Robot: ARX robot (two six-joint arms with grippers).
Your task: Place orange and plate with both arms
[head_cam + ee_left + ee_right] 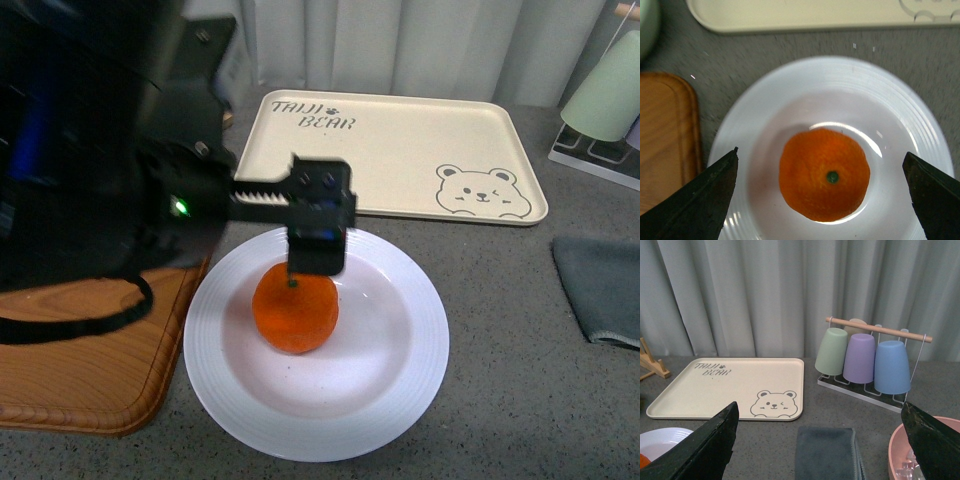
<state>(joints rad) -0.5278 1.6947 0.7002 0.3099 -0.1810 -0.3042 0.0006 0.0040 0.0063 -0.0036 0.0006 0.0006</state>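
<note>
The orange (295, 312) lies in the well of the white ridged plate (400, 400) on the grey table, with its green stem dot facing up. My left gripper (318, 238) hangs tilted above the fruit, open. In the left wrist view the orange (824, 175) sits between the two dark fingers (705, 200) with wide gaps on both sides, and the plate (910, 115) surrounds it. My right gripper (819, 406) is open and empty short of the grey cloth. The plate's edge (660, 437) shows at that view's lower corner. The right gripper is out of the front view.
A beige bear tray (400, 150) lies just behind the plate, and a wooden board (90, 360) touches its left side. A grey cloth (605, 285) is at the right. A rack of cups (865, 357) and a pink bowl (920, 455) stand near my right gripper.
</note>
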